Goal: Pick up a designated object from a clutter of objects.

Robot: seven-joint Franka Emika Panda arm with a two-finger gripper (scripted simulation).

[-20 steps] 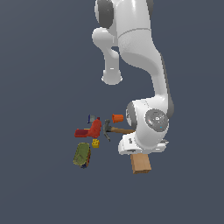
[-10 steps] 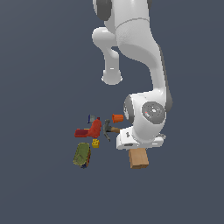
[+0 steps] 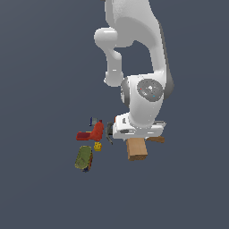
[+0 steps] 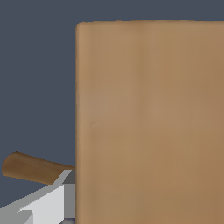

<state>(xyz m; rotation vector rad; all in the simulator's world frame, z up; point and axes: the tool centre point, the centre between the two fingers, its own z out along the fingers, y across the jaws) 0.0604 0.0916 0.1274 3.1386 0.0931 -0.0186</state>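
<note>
Exterior view is showing the white arm's hand sitting right over the long light-brown wooden block [image 3: 137, 149], low enough that the hand is covering the block's far end and only the near end is poking out below it. The gripper [image 3: 134, 136] is hidden behind the hand body, but the block is moving with the hand, so the jaws are already clamped on the wood. Wrist view is filling up mostly with the block's grained top face [image 4: 148, 122], which is suggesting very close range. The brown hammer handle [image 4: 33, 168] is lying just beside the block's long edge, with the grey hammer head [image 4: 48, 205] near the corner. Main risk, as I'm reading it: the jaws are carrying the block over that handle, so the block could be catching on the hammer, tipping the grip or dragging the hammer along. The block is wide, but the grasp across it is holding and it is travelling along with the hand. The red drill-like tool [image 3: 93, 133], small yellow cube [image 3: 97, 146] and green-red flat pack [image 3: 83, 158] are sitting off toward the exterior view's left, apart from the block, so they are looking safe.
</note>
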